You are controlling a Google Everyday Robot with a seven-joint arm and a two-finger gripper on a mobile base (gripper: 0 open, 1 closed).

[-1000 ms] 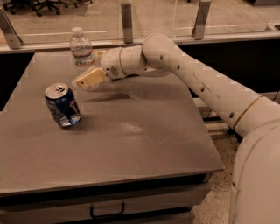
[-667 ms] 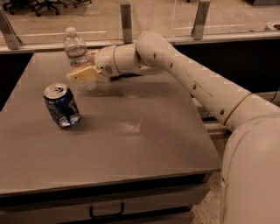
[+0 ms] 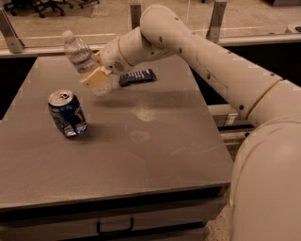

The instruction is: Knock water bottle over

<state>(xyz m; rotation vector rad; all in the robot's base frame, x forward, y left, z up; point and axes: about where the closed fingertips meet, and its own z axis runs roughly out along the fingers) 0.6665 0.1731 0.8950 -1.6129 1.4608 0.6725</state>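
Grey tabletop [image 3: 155, 155] under warm light, with a glass partition [image 3: 188, 19] and office chairs [image 3: 28, 5] beyond its far edge. Over the far left part of that tabletop: tan gripper [image 3: 95, 77], at the end of the white arm [image 3: 202, 56] stretched in from the right. Lies against the water bottle [image 3: 79, 52]; clamped on it or only pressed to it, cannot tell. Touching the gripper's upper left side: clear ribbed bottle, tilted hard, white cap up and to the left of the gripper, base just beneath it. Base on the tabletop or lifted off it, cannot tell. Below and left of the gripper, apart from it: dented blue soda can [image 3: 67, 113], standing with a slight lean. Just right of the gripper, behind the wrist: dark ribbed flat object [image 3: 137, 76], lying on the tabletop. Well below the gripper, under the near edge: drawer with a black handle [image 3: 115, 228]. Down and right of the gripper, filling that corner: robot's white body [image 3: 268, 183].
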